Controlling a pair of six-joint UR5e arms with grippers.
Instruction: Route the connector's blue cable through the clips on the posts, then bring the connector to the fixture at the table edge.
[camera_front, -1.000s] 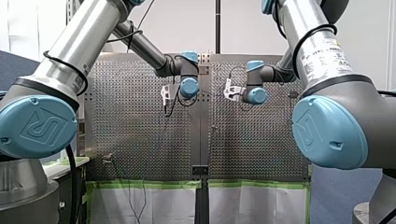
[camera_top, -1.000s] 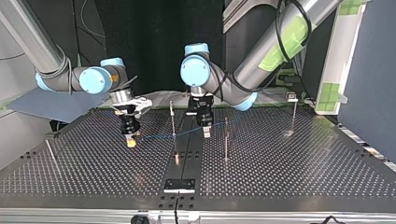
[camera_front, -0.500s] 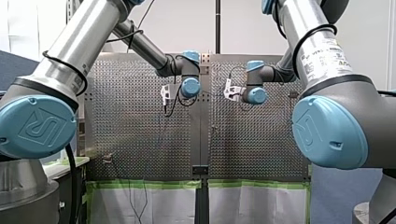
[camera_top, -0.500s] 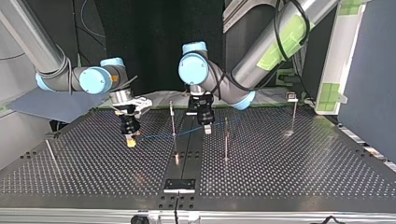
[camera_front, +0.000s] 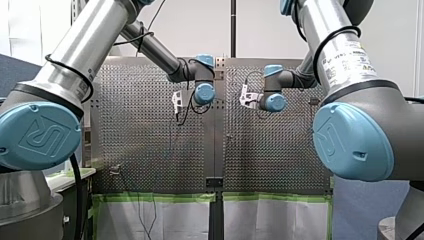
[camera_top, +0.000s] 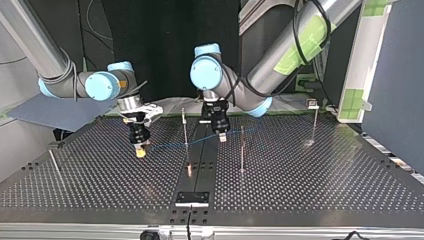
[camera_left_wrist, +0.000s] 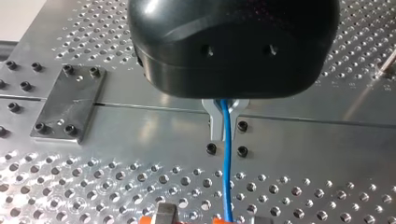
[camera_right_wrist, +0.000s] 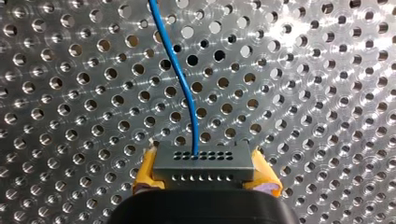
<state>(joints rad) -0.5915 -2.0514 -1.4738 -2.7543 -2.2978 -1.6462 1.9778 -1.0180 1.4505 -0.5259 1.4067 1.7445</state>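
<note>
Centre post (camera_top: 185, 131): thin upright rod on the desk (camera_top: 310, 190); landmark for every entry below
Right end effector (camera_top: 141, 151): near the centre post, on the side away from the left arm; yellow pads (camera_right_wrist: 145, 171) clamped on either side of the connector
Connector (camera_right_wrist: 203, 163): grey block with rows of holes, held off the desk; the cable leaves its face toward the centre post
Blue cable (camera_top: 167, 147): runs from the connector to the centre post, crosses it partway up, goes on to the left end effector; whether a clip holds it there is too small to tell
Left end effector (camera_top: 222, 138): just past the centre post on the opposite side; narrow metal fingers (camera_left_wrist: 214, 122) closed about the cable, which passes between them
Second post (camera_top: 242, 150): just beyond the left end effector, going away from the centre post; cable judged not yet routed there
Fixture (camera_top: 192, 198): dark plate at the desk edge, well apart from the centre post; taken to be the goal; connector nowhere near it
Risk, tension: both arms hold one short span across the centre post; drawing apart could strain the cable at the connector face or bend the post
Risk, slack: a sagging span could slip off the centre post before it seats
Risk, slip: smooth metal on thin cable; it may slide through, and the left arm would lose its place along it
Risk, collision: a move away from the centre post could knock the left end effector into the second post
Risk, twist: an off-axis pull could tilt the connector in the pads; poor fit at the fixture
</note>
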